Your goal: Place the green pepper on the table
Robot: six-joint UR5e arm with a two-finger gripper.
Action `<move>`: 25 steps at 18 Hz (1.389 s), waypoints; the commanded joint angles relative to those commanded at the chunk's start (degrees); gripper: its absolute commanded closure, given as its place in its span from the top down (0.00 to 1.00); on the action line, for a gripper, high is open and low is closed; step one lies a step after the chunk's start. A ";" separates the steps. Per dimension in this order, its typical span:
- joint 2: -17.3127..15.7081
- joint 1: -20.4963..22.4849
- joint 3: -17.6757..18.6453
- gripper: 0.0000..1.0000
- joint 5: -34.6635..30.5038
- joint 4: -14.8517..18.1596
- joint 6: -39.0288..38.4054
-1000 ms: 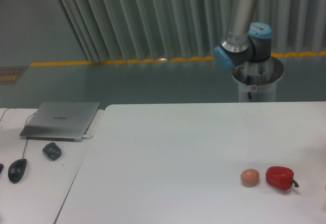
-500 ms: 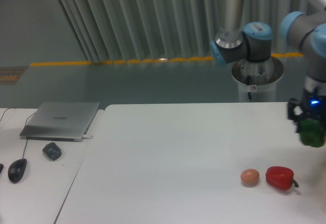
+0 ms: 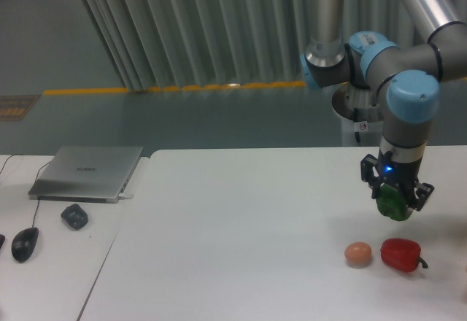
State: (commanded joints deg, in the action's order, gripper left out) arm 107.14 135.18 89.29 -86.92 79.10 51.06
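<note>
We see the green pepper (image 3: 391, 203) hanging seemingly long-axis upright, pinched between the fingers of the downward-pointing gripper (image 3: 394, 203), above the table (image 3: 241, 226) near the red pepper (image 3: 400, 254).

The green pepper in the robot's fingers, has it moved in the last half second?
Yes. The green pepper has travelled left from the picture's right edge, and now hangs just above the red pepper, which stayed put.

At lower right we see a glossy red pepper (image 3: 400, 254) beside a tan egg-like ball (image 3: 357, 254); at left, a grey laptop (image 3: 89, 172).
</note>
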 joint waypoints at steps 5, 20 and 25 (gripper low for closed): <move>1.49 -2.03 1.50 0.66 -0.70 -0.53 -0.26; 2.20 -4.14 2.91 0.92 -2.81 -0.70 -0.53; 2.02 -3.79 0.54 0.99 -2.72 -1.58 -0.26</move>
State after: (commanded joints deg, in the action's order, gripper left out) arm 109.16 131.40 89.83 -89.65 77.52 50.80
